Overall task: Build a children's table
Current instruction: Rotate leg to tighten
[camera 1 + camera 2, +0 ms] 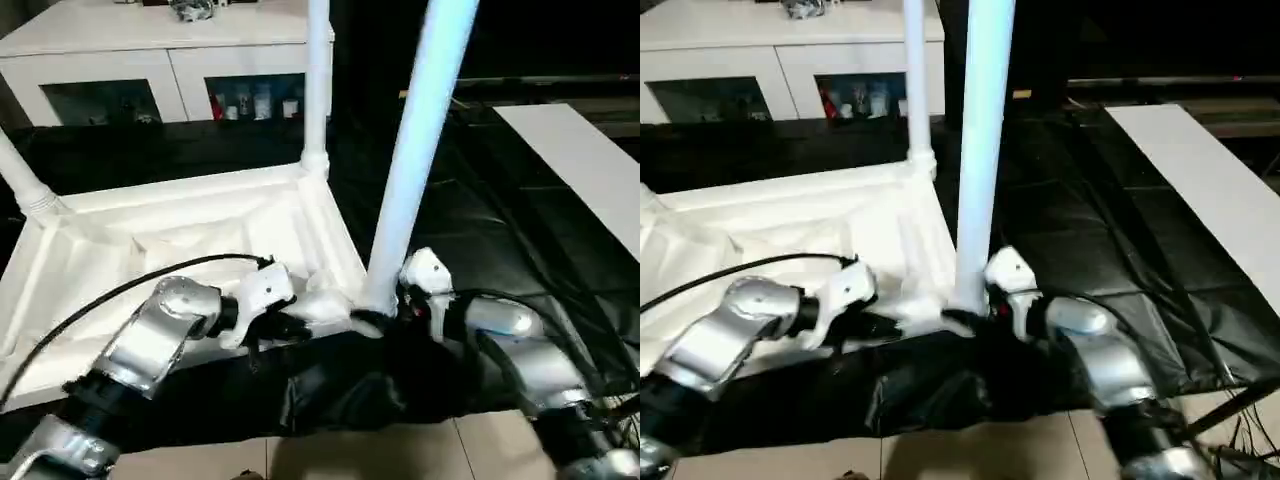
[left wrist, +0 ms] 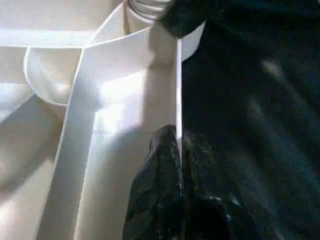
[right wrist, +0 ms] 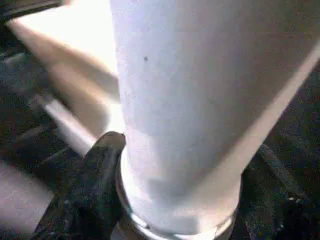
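Note:
The children's table lies upside down on a black sheet, its white ribbed tabletop (image 1: 200,235) facing up. One white leg (image 1: 318,80) stands in the far right corner socket and another leg (image 1: 22,185) leans at the far left corner. A third leg (image 1: 420,140) stands tilted in the near right corner socket. My right gripper (image 3: 180,165) is around this leg's base, a black finger (image 3: 95,185) pressed on each side. My left gripper (image 2: 177,137) is shut on the tabletop's thin near rim (image 2: 178,90), just left of that corner (image 1: 290,325).
A white cabinet with glass doors (image 1: 150,60) stands behind the tabletop. A flat white board (image 1: 590,170) lies on the black sheet (image 1: 470,220) at the right. Light floor tiles (image 1: 400,450) show at the near edge. A black cable (image 1: 100,300) arcs over my left forearm.

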{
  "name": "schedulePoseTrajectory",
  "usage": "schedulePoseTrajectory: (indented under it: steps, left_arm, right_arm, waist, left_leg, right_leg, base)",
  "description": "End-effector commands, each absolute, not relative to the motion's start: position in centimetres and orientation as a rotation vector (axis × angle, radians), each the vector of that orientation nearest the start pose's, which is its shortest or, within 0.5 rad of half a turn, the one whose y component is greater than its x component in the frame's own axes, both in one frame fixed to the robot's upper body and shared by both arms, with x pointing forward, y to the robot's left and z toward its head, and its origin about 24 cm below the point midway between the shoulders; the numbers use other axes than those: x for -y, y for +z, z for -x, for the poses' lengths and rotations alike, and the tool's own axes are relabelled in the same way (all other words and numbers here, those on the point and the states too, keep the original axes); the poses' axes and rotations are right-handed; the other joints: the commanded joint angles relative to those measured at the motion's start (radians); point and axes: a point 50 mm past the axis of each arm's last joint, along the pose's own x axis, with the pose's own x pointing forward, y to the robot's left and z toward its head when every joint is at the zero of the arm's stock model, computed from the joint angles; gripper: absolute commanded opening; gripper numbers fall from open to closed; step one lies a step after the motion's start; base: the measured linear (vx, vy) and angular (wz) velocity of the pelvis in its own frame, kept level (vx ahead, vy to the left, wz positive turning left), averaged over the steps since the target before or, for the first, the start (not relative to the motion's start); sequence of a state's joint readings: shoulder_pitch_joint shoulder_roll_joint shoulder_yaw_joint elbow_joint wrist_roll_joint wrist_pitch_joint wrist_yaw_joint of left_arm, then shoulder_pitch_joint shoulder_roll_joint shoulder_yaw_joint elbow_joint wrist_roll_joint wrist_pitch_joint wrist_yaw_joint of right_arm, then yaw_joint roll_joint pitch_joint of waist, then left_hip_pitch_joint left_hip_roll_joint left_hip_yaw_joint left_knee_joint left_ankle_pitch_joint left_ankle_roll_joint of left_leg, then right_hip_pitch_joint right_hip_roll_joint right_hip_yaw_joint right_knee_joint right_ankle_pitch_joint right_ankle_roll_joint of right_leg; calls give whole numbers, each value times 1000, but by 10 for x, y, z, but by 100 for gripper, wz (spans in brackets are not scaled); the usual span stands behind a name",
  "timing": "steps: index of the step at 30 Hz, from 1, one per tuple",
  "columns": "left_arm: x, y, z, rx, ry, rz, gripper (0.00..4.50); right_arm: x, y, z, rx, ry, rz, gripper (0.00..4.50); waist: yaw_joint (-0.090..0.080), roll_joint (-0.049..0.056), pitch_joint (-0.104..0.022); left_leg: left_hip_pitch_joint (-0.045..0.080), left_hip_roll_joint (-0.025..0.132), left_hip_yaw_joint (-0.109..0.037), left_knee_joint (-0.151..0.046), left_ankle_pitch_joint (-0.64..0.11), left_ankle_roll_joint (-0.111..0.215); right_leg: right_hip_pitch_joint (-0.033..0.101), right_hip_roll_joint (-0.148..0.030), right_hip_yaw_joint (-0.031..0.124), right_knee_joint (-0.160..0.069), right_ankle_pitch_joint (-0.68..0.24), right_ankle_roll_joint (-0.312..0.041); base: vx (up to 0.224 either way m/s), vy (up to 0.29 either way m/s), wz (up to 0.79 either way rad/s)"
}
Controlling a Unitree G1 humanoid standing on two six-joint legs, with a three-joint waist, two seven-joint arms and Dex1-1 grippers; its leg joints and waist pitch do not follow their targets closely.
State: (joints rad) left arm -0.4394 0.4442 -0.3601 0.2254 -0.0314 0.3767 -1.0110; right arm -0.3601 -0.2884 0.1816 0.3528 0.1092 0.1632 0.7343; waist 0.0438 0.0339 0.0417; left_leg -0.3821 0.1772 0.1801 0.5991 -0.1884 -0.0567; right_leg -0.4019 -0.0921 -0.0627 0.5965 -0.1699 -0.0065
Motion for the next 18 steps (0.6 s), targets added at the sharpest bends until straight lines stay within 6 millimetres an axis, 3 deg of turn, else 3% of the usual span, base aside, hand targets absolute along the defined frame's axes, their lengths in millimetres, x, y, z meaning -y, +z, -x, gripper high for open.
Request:
schedulePoseTrajectory:
  steps: [1, 4, 7, 10, 13, 16, 18]
  left_arm:
    - [-119, 50, -297, -480, -1140, -402, 0]
    - [-102, 47, -310, -467, -997, -375, 0]
    - [-89, 45, -322, -455, -858, -345, 0]
    - [-72, 45, -332, -432, -732, -318, 0]
    - [-60, 47, -335, -409, -721, -312, 0]
    - [-60, 47, -335, -406, -739, -316, 0]
    - [-63, 48, -334, -403, -756, -328, 0]
  right_arm:
    - [132, 35, -310, -290, 740, 136, 272]
    - [120, 25, -321, -325, 532, 47, 272]
    - [110, 19, -328, -359, 379, 17, 272]
    - [94, 13, -333, -390, 262, 12, 272]
    - [73, 20, -338, -342, 323, 14, 272]
    - [67, 29, -341, -277, 366, 4, 272]
    - [68, 38, -341, -213, 397, -5, 328]
  waist:
    - [-4, -4, -55]
    - [-16, -5, -56]
    - [-14, -7, -57]
    - [-14, -6, -60]
    - [-10, -9, -63]
    - [-9, -9, -63]
    - [-8, -6, -63]
  left_leg:
    - [19, 44, -19, -85, -291, 2]
    - [18, 43, -19, -84, -290, -11]
    - [16, 41, -19, -83, -272, -12]
    - [23, 39, -15, -80, -268, -7]
    - [14, 37, -16, -78, -242, 16]
    - [11, 38, -15, -76, -223, 35]
    - [11, 39, -15, -76, -216, 45]
  right_leg:
    - [39, -50, 38, -78, -353, -178]
    - [34, -50, 40, -79, -356, -180]
    - [36, -51, 39, -79, -332, -175]
    - [31, -49, 39, -80, -304, -181]
    - [42, -53, 37, -78, -285, -175]
    - [43, -53, 36, -76, -262, -172]
    - [43, -52, 36, -76, -255, -179]
  base:
    - [0, 0, 0]
    - [0, 0, 0]
    - [0, 0, 0]
    - [0, 0, 0]
    - [0, 0, 0]
    - [0, 0, 0]
    - [0, 0, 0]
